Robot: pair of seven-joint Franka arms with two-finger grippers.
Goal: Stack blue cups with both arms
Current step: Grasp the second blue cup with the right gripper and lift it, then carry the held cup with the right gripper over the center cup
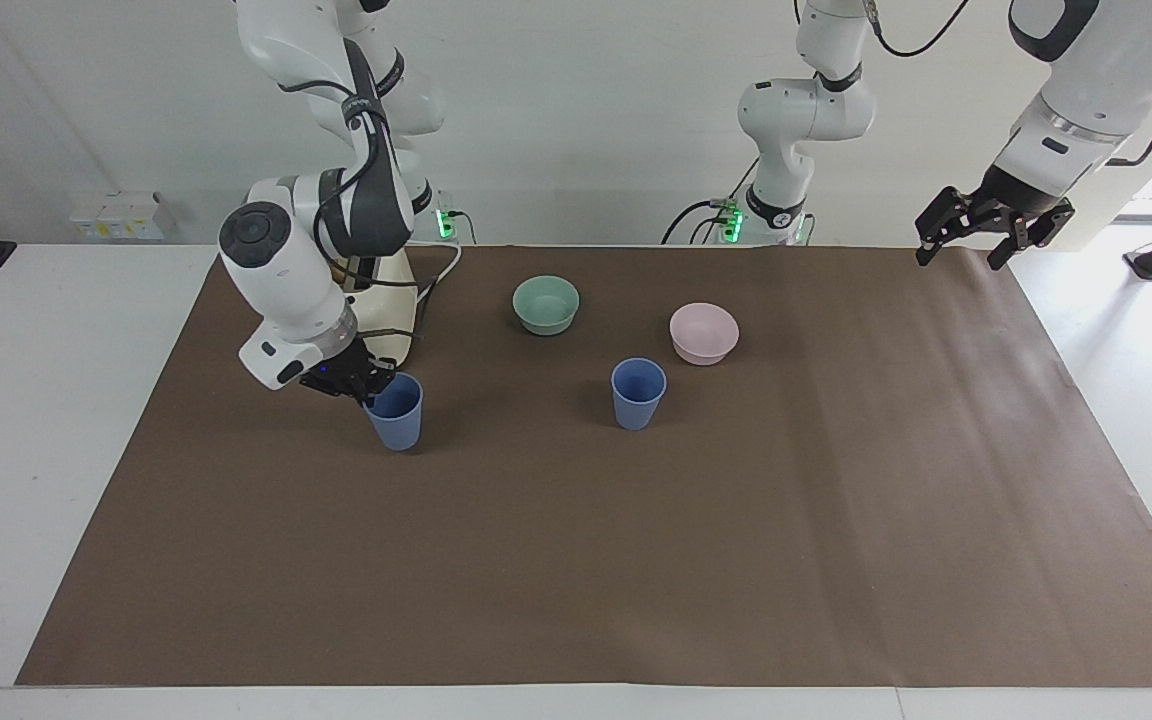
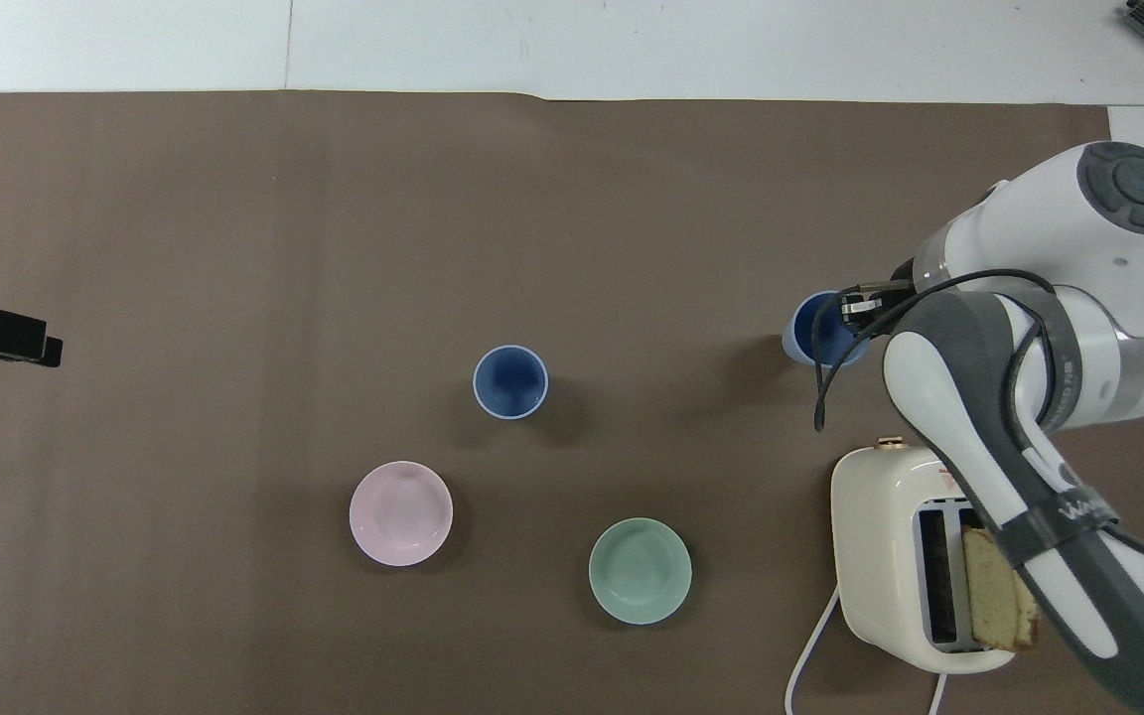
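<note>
In the facing view, the right gripper point(image 1: 368, 385) is pinching the rim of one blue cup point(image 1: 397, 412) toward the right arm's end of the tabletop point(image 1: 576, 560), its fingers closed on the wall, one apparently inside the mouth; whether the cup's base is touching the mat or just lifting off cannot be told. The second blue cup point(image 1: 638, 393) is standing upright mid-table, just beside the pink bowl point(image 1: 704, 333) and farther from the robots than it. The left gripper point(image 1: 986, 222) is waiting in the air over the mat's corner at the left arm's end, fingers spread and holding nothing. A rim pinch is thin, so the cup could be swinging or slipping during carry, and a tilted cup could be knocking the standing one over instead of nesting. In the overhead view, the held cup point(image 2: 823, 330) is showing its open mouth, and a toaster point(image 2: 915, 561) with a slice of bread point(image 2: 999, 602) is appearing, which the right arm is mostly hiding from the facing camera; the teal bowl point(image 2: 640, 571) is sitting nearer the robots.
</note>
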